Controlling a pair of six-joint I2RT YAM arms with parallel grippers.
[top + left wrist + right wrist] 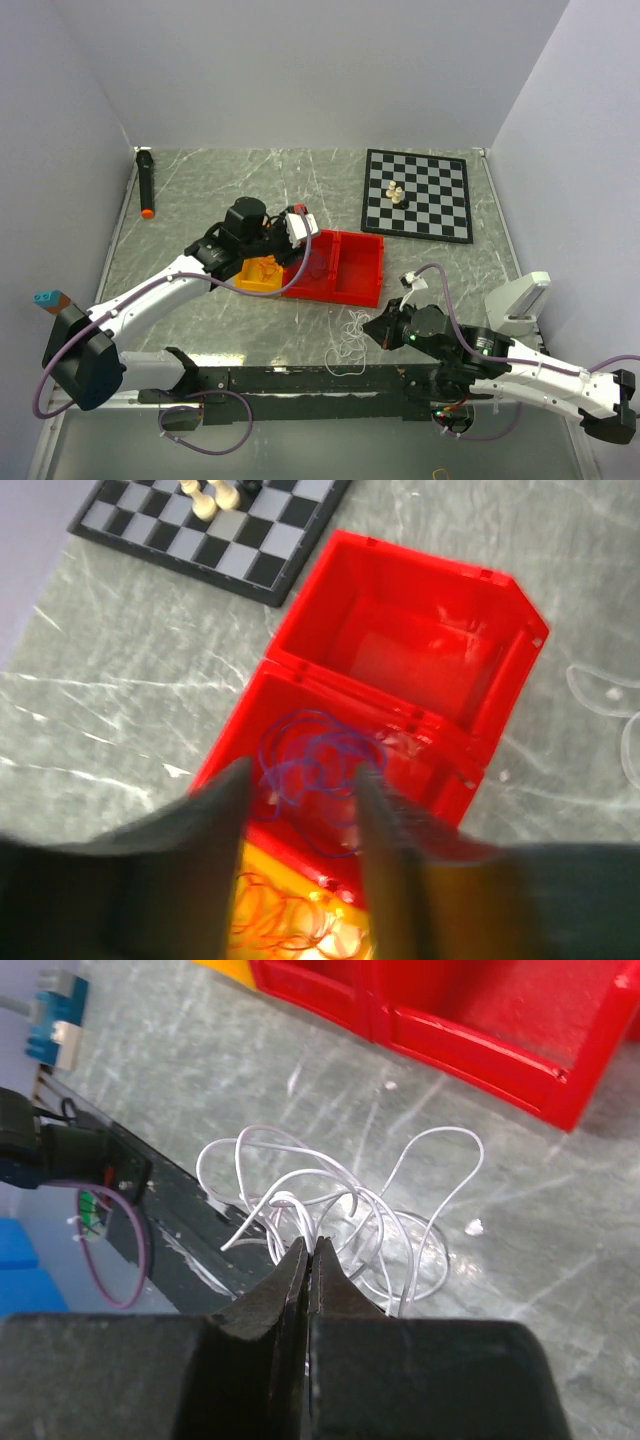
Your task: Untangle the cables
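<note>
- At the near edge of the table, what is the condition of the right gripper [308, 1256]?
- Jaws pressed fully together, no gap visible in the right wrist view. The tips sit against the white cable [335, 1200], a loose clump of curly loops hanging from them above the tabletop. The cable is pinched between the tips.
- Location of that clump in the overhead view?
- The white cable [350, 338] hangs between the red bin [368, 272] and the arm bases, just to the left of the right gripper [370, 328].
- Condition of the left gripper [300, 790]?
- Fingers [215, 815] spread apart, nothing between them. It hangs above the red bin [400, 558], over the compartment nearest the wrist camera.
- Contents of that compartment?
- The purple cable [320, 765], coiled in loops on the floor of the compartment. The other compartment holds no cable.
- Remaining cable?
- The orange cable [285, 925] lies in the yellow bin [250, 865], which touches the red bin on the left arm's side.
- Other items on the table?
- A chessboard [440, 200] at the far right with a few chess pieces [396, 193] on it, and a black microphone [146, 183] with an orange tip at the far left.
</note>
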